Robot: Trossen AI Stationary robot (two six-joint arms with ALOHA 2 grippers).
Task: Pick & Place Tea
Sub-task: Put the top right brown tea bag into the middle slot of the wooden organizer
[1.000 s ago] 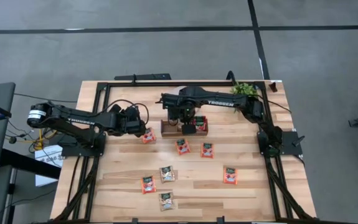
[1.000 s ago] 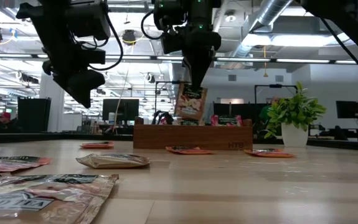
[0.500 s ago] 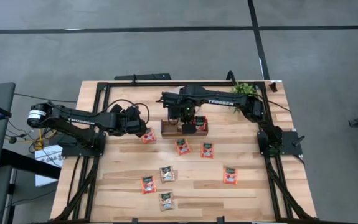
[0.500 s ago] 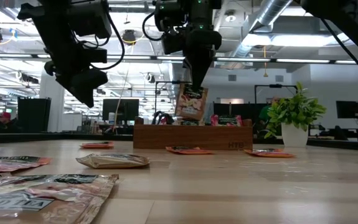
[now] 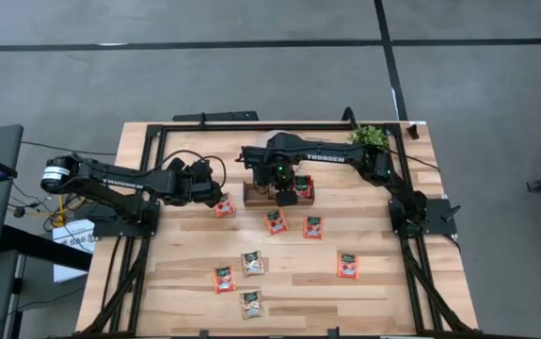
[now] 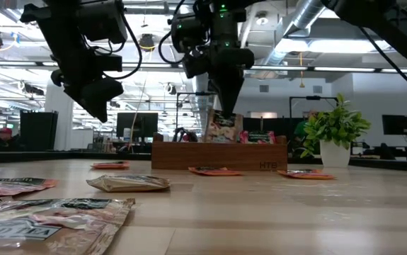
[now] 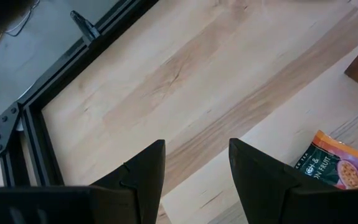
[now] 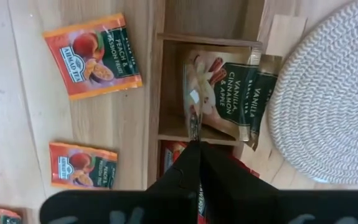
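Observation:
My right gripper (image 5: 286,192) (image 6: 226,108) is over the brown wooden tray (image 5: 251,196) (image 6: 217,156), shut on a pale tan tea sachet (image 6: 221,127) that dips into the tray's middle compartment (image 8: 172,87). Other tan sachets (image 8: 228,93) lie in that compartment. Several red-orange and tan sachets lie flat on the table, among them two just near of the tray (image 5: 276,221) (image 5: 313,226). My left gripper (image 5: 212,188) (image 7: 197,162) is open above the table, left of the tray, with a red-orange sachet (image 5: 224,205) (image 7: 337,168) beside it, untouched. My right gripper pinches the tan sachet by its top edge (image 8: 194,127) between the two shut fingers, coming from above and pointing down. The sachet hangs upright below the fingertips, its lower part (image 6: 221,134) behind the tray's near wall, inside the middle compartment.
A round white woven disc (image 8: 328,93) lies just beyond the tray. A small potted plant (image 5: 372,137) (image 6: 334,131) stands at the table's far right. More sachets lie toward the near edge (image 5: 252,263) (image 5: 348,265) (image 5: 250,303). A black frame rims the table (image 5: 157,132).
My right gripper has moved down over the tray, staying shut. The tan sachet, which hung clear above the tray's wall, now has its lower part sunk behind that wall into the middle compartment. The left arm has kept still.

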